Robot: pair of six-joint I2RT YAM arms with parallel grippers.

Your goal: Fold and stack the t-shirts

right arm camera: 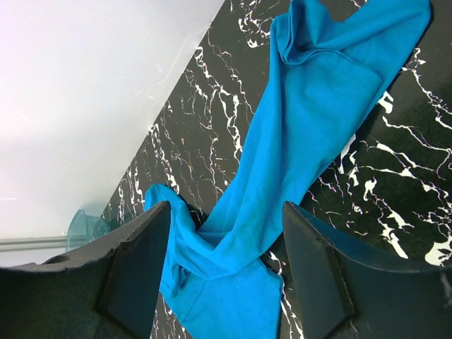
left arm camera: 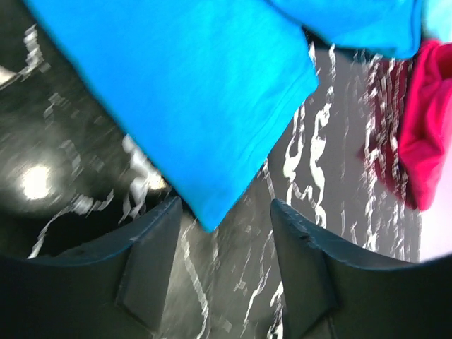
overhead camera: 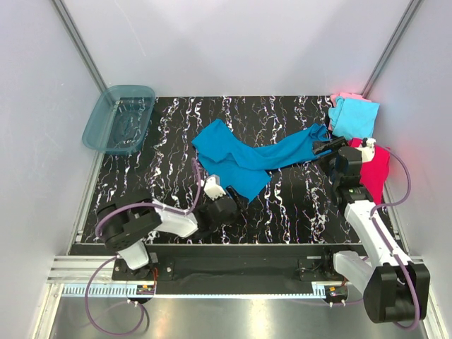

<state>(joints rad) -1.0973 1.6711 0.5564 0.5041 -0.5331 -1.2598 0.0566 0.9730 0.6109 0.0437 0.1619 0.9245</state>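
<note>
The large teal-blue t-shirt (overhead camera: 247, 157) lies crumpled in a long band across the middle of the black marbled table (overhead camera: 169, 176). My left gripper (overhead camera: 234, 201) is open and empty, low over the table, just short of the shirt's near corner (left arm camera: 191, 92). My right gripper (overhead camera: 325, 148) is open at the shirt's right end and looks down its length (right arm camera: 296, 141), holding nothing. A light cyan shirt (overhead camera: 353, 117) lies on a pale pink one (overhead camera: 343, 97) at the back right. A magenta-red shirt (overhead camera: 376, 169) lies by the right arm and also shows in the left wrist view (left arm camera: 427, 127).
A translucent teal plastic tub (overhead camera: 119, 119) stands at the back left corner, and its rim shows in the right wrist view (right arm camera: 85, 226). White walls close in the table on the left, back and right.
</note>
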